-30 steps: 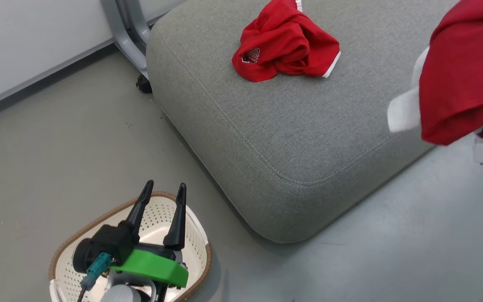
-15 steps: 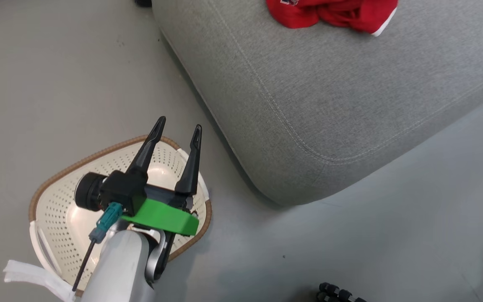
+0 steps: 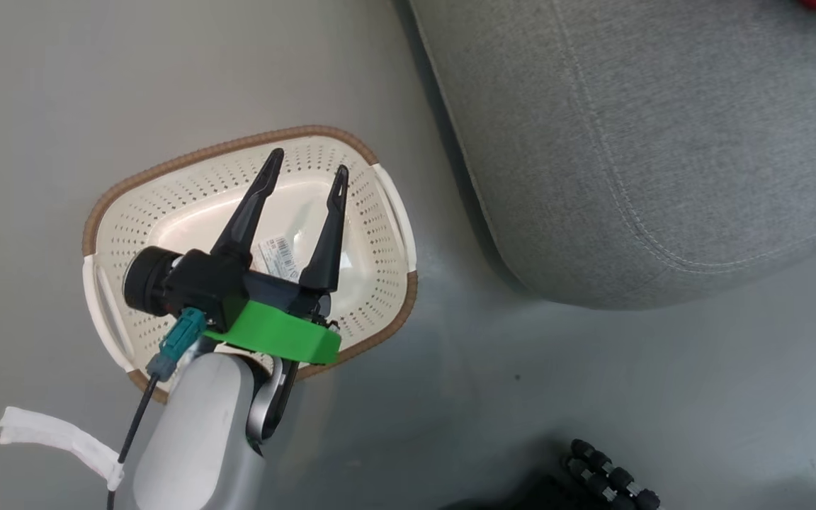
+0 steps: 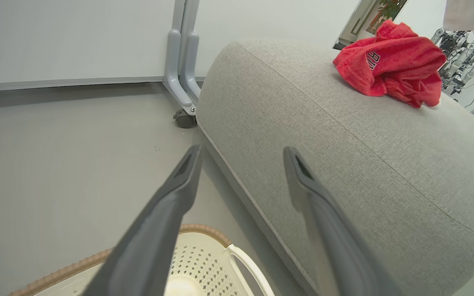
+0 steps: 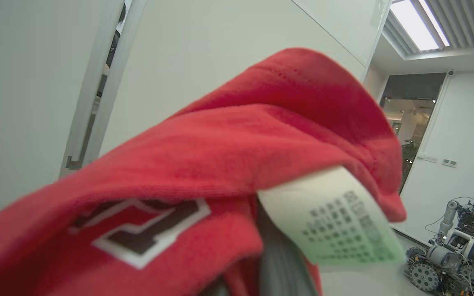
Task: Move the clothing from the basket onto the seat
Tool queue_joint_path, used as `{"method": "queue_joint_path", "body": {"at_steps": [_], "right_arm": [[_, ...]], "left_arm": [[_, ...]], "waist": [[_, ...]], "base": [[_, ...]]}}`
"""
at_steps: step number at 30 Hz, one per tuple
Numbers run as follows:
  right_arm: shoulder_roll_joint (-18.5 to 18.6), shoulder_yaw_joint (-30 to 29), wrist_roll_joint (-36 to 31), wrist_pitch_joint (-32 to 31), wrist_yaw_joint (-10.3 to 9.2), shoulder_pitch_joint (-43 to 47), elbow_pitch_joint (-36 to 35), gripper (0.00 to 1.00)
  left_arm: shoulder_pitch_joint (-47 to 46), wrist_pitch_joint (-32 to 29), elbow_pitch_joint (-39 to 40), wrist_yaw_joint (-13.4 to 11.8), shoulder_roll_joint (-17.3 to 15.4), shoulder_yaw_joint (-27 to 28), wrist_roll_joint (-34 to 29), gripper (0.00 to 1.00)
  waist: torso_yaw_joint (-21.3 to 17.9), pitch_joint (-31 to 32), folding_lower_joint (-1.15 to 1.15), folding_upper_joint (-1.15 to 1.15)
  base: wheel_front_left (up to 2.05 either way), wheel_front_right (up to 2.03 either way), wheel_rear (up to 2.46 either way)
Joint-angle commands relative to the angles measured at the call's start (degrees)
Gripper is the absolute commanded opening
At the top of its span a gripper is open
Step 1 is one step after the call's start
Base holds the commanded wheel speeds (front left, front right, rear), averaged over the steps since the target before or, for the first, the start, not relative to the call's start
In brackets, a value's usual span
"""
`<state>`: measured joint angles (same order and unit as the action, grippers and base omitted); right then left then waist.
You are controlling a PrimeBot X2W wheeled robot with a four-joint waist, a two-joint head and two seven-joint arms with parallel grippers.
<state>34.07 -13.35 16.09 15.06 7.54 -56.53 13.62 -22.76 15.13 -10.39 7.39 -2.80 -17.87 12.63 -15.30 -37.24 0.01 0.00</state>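
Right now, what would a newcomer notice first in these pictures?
A red garment with a white label hangs very near in the right wrist view. In the head view, the open left gripper hovers over the cream basket on the floor; a second red garment lies crumpled on the grey seat.

A smooth grey floor (image 3: 61,71) meets a plain white wall (image 4: 76,37) along a pale baseboard (image 4: 56,84). A grey metal leg (image 4: 181,61) stands there on a dark caster (image 4: 184,119). Overhead, a bright ceiling light panel (image 5: 416,22) glows beside grey slats (image 5: 467,24); farther off is a dark doorway (image 5: 414,86).
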Motion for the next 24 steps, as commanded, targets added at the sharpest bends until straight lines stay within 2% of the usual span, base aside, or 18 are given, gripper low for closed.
{"method": "queue_joint_path", "body": {"at_steps": [1,6,10,16,24], "right_arm": [[0.5,-0.3,0.0,0.2,-0.10,-1.1,2.2,0.00],[0.8,1.8,-1.3,0.2,-0.10,-0.7,8.4,0.00],[-0.8,2.8,0.0,0.2,-0.10,0.5,12.9,0.00],[-1.1,9.7,2.3,0.2,-0.10,1.2,21.4,0.00],[-1.2,14.8,5.8,0.2,-0.09,0.7,27.3,0.00]], "left_arm": [[-1.0,0.0,0.1,0.1,-0.2,0.0,-0.9,1.00],[-0.9,0.0,0.4,0.1,-0.2,-0.2,-0.5,1.00],[-0.2,0.0,0.6,0.0,-0.2,0.0,-0.9,1.00],[1.7,0.0,0.4,-0.3,-0.2,0.1,-0.3,1.00],[1.8,0.0,0.5,-0.3,-0.2,0.5,-0.7,1.00]], "waist": [[5.2,-5.2,-0.01,0.00],[6.6,-6.3,-0.01,0.00],[6.6,-6.6,-0.01,0.00],[6.4,-6.5,-0.01,0.00],[5.9,-5.6,-0.01,0.00]], "base": [[0.00,0.00,0.00],[0.00,0.00,0.00],[0.00,0.00,0.00],[0.00,0.00,0.00],[0.00,0.00,0.00]]}}
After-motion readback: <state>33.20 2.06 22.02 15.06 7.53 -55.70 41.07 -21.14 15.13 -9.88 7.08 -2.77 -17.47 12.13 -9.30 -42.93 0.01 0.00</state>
